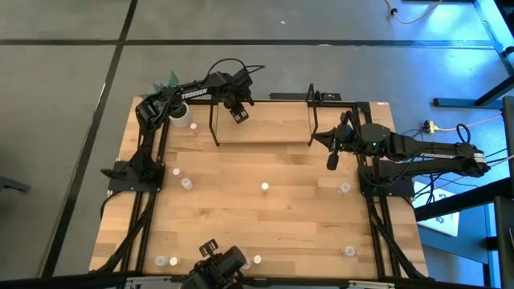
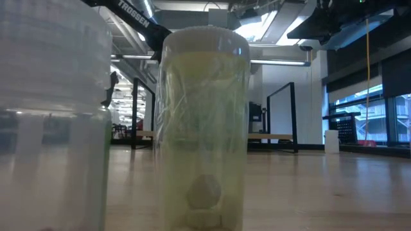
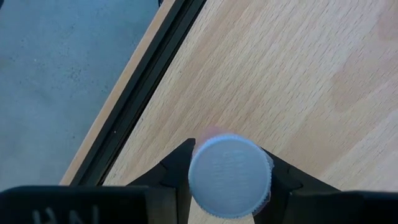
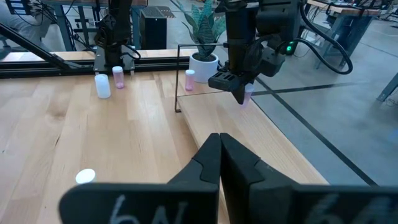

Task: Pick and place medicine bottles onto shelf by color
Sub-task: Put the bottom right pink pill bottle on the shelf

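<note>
Nearest the low camera: one medicine bottle with yellow-green body and white cap, upright on the tabletop (image 1: 273, 217), and part of a second, clear bottle (image 2: 54, 115) beside it, too close for its cap colour to be told.

Held item: one pink bottle with a white ribbed cap (image 3: 230, 175), clamped between the fingers of the left gripper (image 1: 239, 112) and hanging above the shelf (image 1: 265, 132), near the shelf's far rim; in the right wrist view its pink body shows under the fingers (image 4: 247, 94).

Shelf: light-wood board with black rod frame, at the tabletop's far edge, centre.

Loose bottles: two pale ones (image 1: 181, 177) near the left edge; one white-capped (image 1: 264, 187) mid-table; one (image 1: 344, 189) towards the right edge; one (image 1: 348, 251) by the near right corner; several (image 1: 166, 261) along the near edge; one pink (image 1: 194, 127) beside the plant pot (image 1: 181, 116) at the far left corner.

Right gripper (image 1: 332, 161): jaws clenched on nothing, over the tabletop just off the shelf's right end.
</note>
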Tool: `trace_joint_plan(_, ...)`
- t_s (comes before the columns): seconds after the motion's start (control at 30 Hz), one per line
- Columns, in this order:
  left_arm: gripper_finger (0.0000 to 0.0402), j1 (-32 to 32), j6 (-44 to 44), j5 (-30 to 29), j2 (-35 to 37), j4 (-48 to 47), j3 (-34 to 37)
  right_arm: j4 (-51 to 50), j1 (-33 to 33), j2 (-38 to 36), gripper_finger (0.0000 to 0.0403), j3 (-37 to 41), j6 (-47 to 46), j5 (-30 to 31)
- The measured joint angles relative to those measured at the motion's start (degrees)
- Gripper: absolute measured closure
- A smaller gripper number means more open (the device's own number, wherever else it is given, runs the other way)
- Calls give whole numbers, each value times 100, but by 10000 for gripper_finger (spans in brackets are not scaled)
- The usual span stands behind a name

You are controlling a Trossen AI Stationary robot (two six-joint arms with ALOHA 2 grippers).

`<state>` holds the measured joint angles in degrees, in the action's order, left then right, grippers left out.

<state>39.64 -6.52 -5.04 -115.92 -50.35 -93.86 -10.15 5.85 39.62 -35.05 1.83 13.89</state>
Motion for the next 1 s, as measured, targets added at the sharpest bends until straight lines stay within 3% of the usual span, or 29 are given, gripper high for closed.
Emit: trace_joint_plan(1.0, 287, -7, 2, 27, -155, 7, 2, -2, 2, 0, 397, 2, 0, 2)
